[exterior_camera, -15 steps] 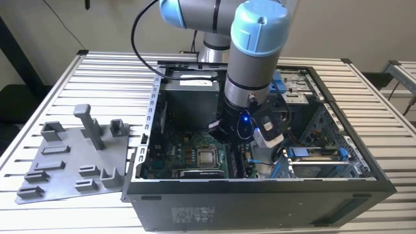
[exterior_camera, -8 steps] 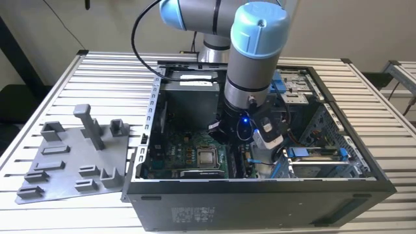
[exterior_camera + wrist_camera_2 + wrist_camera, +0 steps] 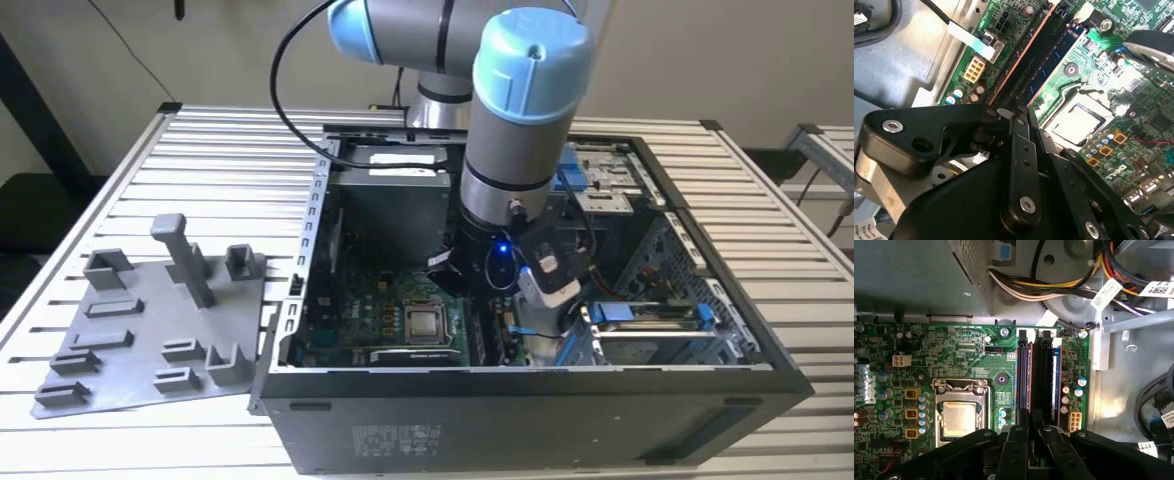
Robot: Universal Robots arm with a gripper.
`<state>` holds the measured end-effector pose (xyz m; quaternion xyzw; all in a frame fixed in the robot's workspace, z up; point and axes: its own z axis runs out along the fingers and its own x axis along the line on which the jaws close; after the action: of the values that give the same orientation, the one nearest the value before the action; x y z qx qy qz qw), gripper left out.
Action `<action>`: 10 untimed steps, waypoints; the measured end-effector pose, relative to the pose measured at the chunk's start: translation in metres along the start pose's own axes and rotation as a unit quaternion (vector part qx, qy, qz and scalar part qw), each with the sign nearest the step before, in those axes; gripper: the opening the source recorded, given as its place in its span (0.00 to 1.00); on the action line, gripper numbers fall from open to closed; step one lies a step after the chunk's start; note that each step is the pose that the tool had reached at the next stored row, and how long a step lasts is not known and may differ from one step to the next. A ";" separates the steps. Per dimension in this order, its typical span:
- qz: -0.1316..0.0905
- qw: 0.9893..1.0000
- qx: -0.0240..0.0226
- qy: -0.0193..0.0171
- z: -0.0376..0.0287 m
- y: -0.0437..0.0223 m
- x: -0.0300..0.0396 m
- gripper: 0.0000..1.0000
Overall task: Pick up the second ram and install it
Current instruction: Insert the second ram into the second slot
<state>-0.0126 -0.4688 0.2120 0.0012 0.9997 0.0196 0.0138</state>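
Note:
My gripper (image 3: 491, 278) is down inside the open computer case (image 3: 534, 385), over the memory slots of the green motherboard (image 3: 954, 347). In both wrist views its black fingers (image 3: 1016, 445) stand close together, shut on the second ram (image 3: 1038, 380). The ram shows as a thin dark edge running along a slot away from the gripper (image 3: 1034, 432). Beside it lies another stick with a blue strip (image 3: 1054, 380), between white end clips. In the second wrist view the same dark ram (image 3: 1043, 54) runs up from the gripper (image 3: 1024, 114).
The metal processor socket (image 3: 959, 417) sits beside the slots. A bundle of coloured cables (image 3: 1054, 287) crosses beyond the slot ends. On the slatted table, on the exterior view's left, lies a grey holder tray (image 3: 134, 370) with an upright T-shaped post (image 3: 180, 250).

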 end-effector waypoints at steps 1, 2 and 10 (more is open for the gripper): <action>0.000 1.000 0.001 0.000 0.0000 -0.0001 0.0000 0.15; 0.000 1.000 0.001 0.000 -0.0001 -0.0002 0.0000 0.22; 0.000 1.000 0.001 0.000 -0.0305 0.0008 -0.0009 0.22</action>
<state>-0.0125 -0.4693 0.2425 0.0016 0.9997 0.0190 0.0133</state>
